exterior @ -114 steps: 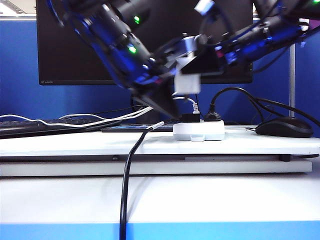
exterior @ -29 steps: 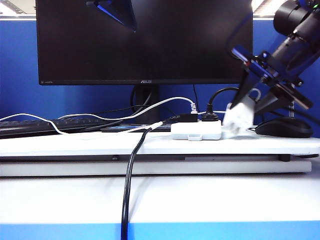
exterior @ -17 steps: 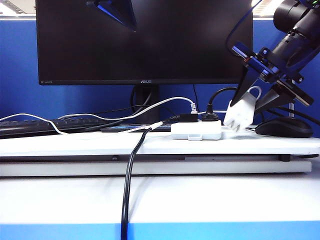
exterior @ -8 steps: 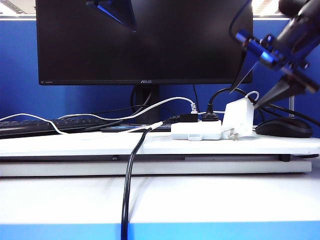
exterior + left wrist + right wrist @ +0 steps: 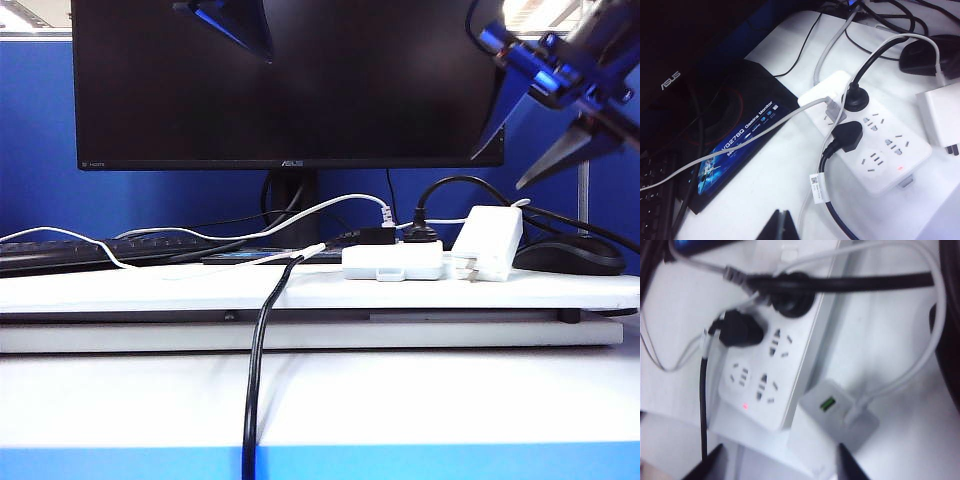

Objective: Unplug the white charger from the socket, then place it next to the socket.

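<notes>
The white charger stands on the desk just right of the socket, prongs toward the front, its thin white cable looping behind. My right gripper hangs open above and to the right of it, holding nothing. In the right wrist view the charger lies beside the socket, well below my open right gripper. My left gripper is shut and raised in front of the monitor. The left wrist view shows the left gripper empty, above the socket, with the charger at the strip's far side.
Two black plugs and a grey plug sit in the socket. A black mouse lies right of the charger. A keyboard is at the left, the monitor stands behind, and a black cable hangs over the front edge.
My right gripper let go of the charger and rose up and to the right. The charger now stands on the desk beside the socket. The left arm has moved up.
</notes>
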Action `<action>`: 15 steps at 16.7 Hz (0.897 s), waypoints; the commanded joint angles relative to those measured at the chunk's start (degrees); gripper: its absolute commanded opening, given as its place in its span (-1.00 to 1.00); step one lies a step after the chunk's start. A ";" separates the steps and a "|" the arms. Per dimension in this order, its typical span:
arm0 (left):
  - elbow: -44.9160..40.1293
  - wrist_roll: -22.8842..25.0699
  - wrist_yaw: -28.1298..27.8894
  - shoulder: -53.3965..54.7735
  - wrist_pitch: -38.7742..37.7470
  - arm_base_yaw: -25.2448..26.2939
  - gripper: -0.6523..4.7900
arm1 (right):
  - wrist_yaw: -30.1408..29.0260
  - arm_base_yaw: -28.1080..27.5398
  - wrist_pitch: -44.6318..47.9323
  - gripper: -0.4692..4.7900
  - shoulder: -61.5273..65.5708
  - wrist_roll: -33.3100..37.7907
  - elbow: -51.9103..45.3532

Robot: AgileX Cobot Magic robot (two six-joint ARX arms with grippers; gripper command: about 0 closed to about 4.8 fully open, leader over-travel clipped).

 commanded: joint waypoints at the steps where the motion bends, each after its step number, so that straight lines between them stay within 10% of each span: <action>1: 0.37 -0.33 0.11 -0.22 0.68 -0.04 -0.78 | 4.22 0.00 -7.76 -0.71 -0.31 -4.96 3.19; 15: 0.37 -0.33 0.09 -0.22 0.72 -0.04 -0.78 | 6.93 0.17 -10.34 -0.83 5.29 -7.65 3.72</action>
